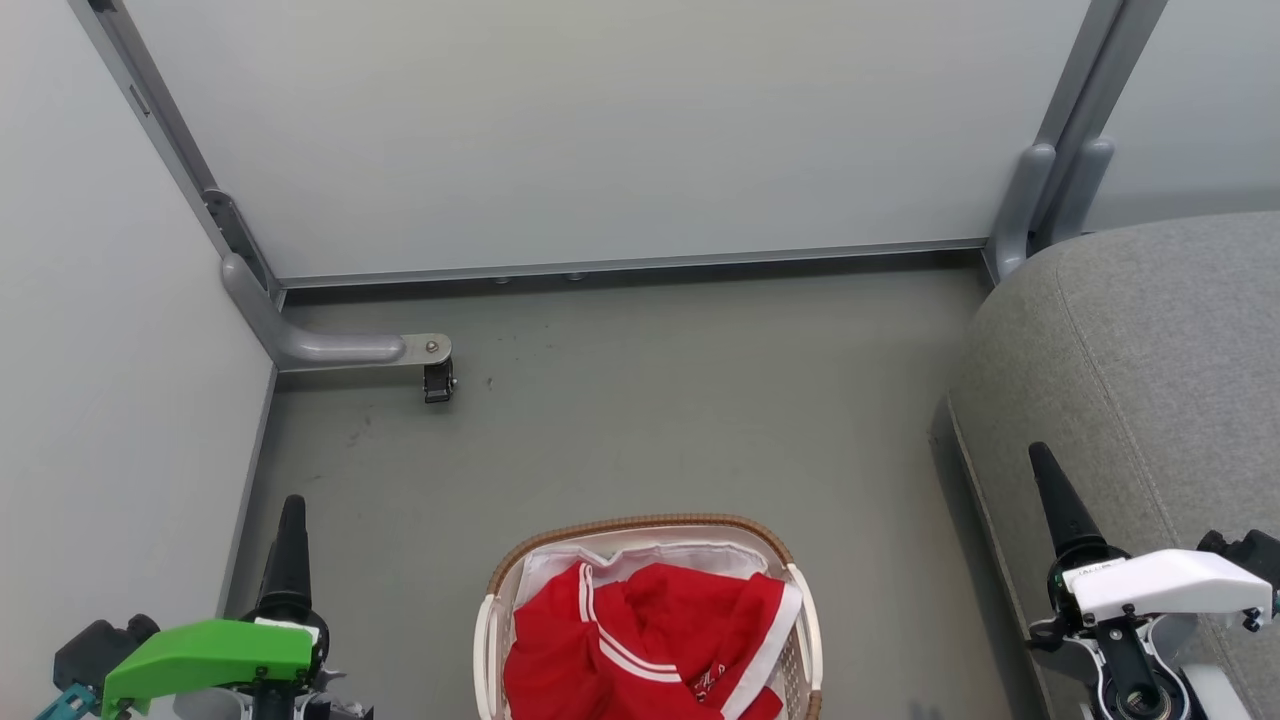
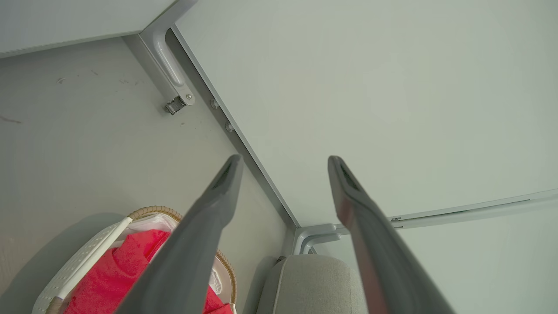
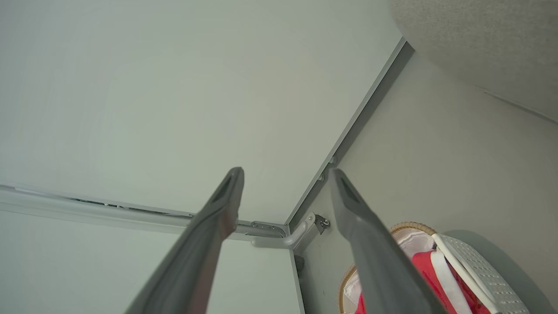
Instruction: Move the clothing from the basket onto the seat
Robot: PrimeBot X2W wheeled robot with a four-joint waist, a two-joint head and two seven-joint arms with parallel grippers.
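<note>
Crumpled inside the basket (image 1: 640,522): the clothing (image 1: 640,640).
Left gripper (image 2: 285,158) left of the basket, right gripper (image 3: 285,170) right of it by the seat (image 1: 1150,350), both spread wide, empty, apart from the clothing.

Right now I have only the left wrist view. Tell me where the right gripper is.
Observer: Head view: the right gripper is at lower right, seen against the seat.
Operator: Give me its fingers.
Observer: Right wrist view: fingers apart, nothing between them.
Operator: Now the whole basket.
Observer: Head view: the clothing lies heaped in the basket, white trim bands running across the red.
</note>
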